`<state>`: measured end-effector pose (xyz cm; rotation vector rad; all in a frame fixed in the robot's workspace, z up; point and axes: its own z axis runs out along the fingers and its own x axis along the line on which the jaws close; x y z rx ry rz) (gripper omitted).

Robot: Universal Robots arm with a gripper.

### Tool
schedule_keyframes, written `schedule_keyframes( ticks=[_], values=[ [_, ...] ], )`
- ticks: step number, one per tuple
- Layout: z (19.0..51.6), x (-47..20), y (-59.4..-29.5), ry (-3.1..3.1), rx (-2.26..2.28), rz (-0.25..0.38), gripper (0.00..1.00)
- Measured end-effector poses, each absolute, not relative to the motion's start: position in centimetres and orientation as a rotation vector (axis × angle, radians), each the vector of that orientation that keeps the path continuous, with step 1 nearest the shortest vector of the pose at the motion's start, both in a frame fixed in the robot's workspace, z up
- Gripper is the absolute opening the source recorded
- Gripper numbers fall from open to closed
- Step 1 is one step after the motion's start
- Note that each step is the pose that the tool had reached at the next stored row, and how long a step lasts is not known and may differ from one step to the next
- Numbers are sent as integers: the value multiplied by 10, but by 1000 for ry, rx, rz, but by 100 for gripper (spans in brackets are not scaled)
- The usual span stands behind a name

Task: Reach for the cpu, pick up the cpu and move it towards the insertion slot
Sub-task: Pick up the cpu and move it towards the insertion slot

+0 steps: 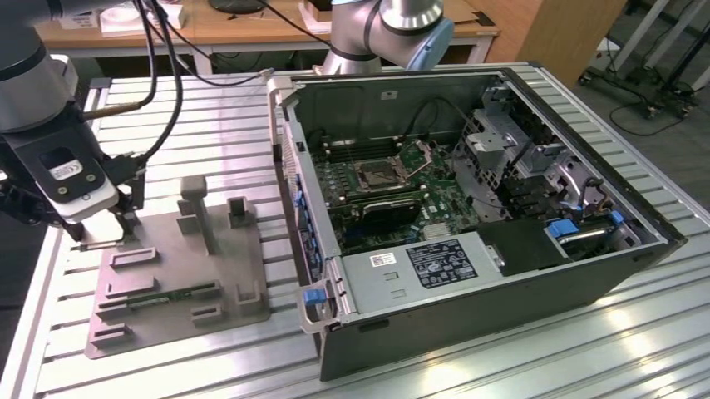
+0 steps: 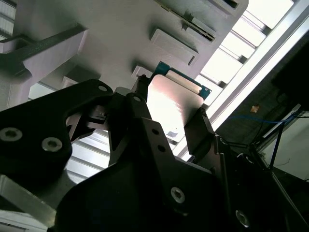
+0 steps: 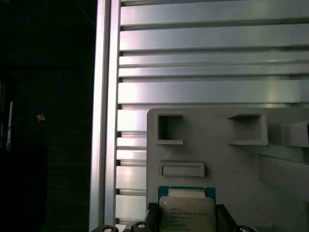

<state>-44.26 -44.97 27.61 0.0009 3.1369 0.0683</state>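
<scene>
Second wrist view puts the cpu (image 2: 175,99) right between the two black fingers (image 2: 203,135) of the gripper (image 2: 170,118). They look pressed on its two sides, over the grey tray (image 2: 96,19). It has left the tray. The hold is on thin edges, so I think the cpu could slip or tip. First wrist view lets me look down on its shiny lid. Exterior view gives me the far part: the insertion slot (image 1: 381,174) sits well apart, inside the computer case (image 1: 477,324), whose wall could get bumped.
</scene>
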Motion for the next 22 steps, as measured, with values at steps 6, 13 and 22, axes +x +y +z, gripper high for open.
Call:
schedule_keyframes(
  ticks=[6,13,22],
  values=[
    [278,-443,-450,3137,1,68,54],
    [280,-443,-450,3137,1,68,54],
    [281,-443,-450,3137,1,68,54]
  ],
)
